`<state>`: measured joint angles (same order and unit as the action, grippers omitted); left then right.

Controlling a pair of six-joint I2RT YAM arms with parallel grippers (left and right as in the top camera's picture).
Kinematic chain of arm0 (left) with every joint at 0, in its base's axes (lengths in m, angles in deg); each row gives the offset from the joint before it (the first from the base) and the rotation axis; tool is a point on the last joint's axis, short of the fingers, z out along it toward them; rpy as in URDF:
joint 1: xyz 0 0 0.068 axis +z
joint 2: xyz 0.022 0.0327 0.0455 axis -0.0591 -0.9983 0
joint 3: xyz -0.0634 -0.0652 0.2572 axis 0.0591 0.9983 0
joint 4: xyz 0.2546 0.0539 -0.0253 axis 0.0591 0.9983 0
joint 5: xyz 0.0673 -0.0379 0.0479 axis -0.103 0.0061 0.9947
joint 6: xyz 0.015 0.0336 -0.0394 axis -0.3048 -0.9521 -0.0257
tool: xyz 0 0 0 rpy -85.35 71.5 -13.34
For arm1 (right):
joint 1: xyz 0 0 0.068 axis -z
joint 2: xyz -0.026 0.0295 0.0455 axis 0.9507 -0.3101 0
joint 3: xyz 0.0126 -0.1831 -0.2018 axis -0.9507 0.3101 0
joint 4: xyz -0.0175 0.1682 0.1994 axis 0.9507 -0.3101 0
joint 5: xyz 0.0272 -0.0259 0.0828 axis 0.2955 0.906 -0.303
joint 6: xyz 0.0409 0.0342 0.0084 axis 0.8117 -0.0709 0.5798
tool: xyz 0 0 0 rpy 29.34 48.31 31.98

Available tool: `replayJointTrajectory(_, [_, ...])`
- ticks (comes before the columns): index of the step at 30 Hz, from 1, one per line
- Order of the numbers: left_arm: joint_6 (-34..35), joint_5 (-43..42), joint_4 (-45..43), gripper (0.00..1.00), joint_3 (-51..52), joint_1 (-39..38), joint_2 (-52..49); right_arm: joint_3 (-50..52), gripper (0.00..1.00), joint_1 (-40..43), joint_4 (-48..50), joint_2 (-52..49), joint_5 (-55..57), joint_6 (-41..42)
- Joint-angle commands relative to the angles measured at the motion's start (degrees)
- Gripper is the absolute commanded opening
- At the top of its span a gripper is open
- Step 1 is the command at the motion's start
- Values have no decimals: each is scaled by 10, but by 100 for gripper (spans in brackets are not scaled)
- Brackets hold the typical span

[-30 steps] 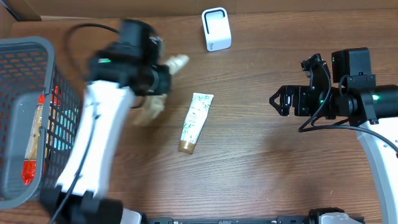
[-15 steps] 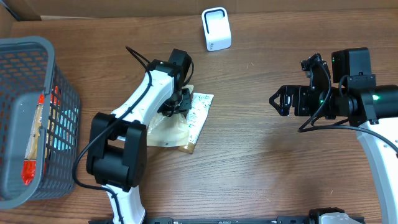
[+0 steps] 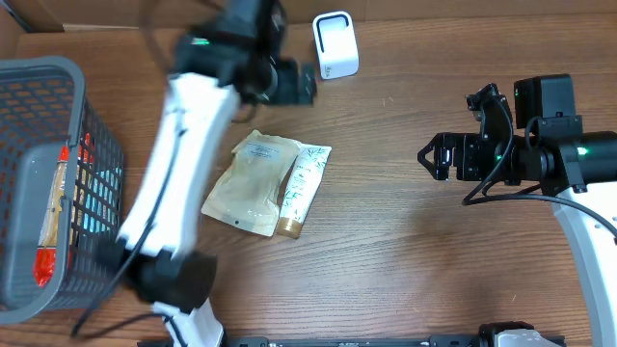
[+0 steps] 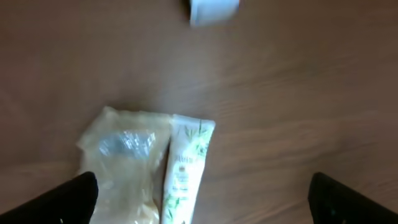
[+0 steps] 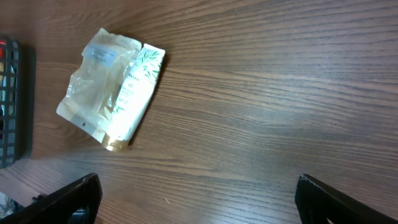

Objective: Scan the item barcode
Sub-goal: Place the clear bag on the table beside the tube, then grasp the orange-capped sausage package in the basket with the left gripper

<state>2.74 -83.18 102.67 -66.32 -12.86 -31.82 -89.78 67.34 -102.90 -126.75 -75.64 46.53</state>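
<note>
A beige pouch [image 3: 249, 183] lies flat on the table, its right edge against a white tube with green print [image 3: 303, 188]. The white barcode scanner [image 3: 335, 44] stands at the far edge. My left gripper [image 3: 297, 85], blurred by motion, hovers open just left of the scanner, above and beyond the pouch. Its wrist view looks down on the pouch [image 4: 121, 162], the tube [image 4: 186, 165] and the scanner [image 4: 213, 9], and the left gripper [image 4: 202, 199] has nothing between its fingers. My right gripper [image 3: 436, 157] hangs open at the right, empty [image 5: 199, 199].
A grey mesh basket [image 3: 39, 87] holding packaged items stands at the left edge. Cardboard walls run along the back. The right wrist view shows the pouch [image 5: 96, 81], the tube [image 5: 134, 93] and the basket's corner [image 5: 12, 99].
My left gripper opened and let go of the pouch beside the tube, then swung up and back toward the scanner. The right arm has not moved.
</note>
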Motion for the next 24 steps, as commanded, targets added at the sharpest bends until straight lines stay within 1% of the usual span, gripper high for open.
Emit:
replayJointTrajectory(1, [-83,-8,40,99,-121,44,67,-6,100,-3,1,2,1,2])
replayJointTrajectory(2, [-98,-8,57,100,-143,62,77,-6,100,-3,1,2,1,2])
replayJointTrajectory(4, [-101,-8,87,100,-168,104,95,-6,100,-3,1,2,1,2])
replayJointTrajectory(7, [-91,-8,130,100,-175,203,125,-6,100,-3,1,2,1,2])
replayJointTrajectory(8, [-82,-8,163,99,-175,279,134,-6,100,-3,2,2,1,2])
replayJointTrajectory(10, [-82,-8,193,100,-173,367,133,-6,100,-3,3,2,1,2])
replayJointTrajectory(13, [-81,-29,195,100,-145,481,132,-6,100,-3,3,2,1,2])
replayJointTrajectory(17, [-82,-36,183,100,-89,602,133,-6,100,-3,3,2,1,2])
replayJointTrajectory(19, [-86,-34,167,100,-57,641,133,-6,100,-3,3,2,1,2])
replayJointTrajectory(21, [-87,-62,146,100,-20,674,133,-6,100,-3,3,2,1,2])
replayJointTrajectory(22, [-91,-77,130,100,3,685,133,-5,100,-3,2,2,1,2])
replayJointTrajectory(24, [-99,-76,102,100,43,689,133,0,100,-3,1,2,1,2])
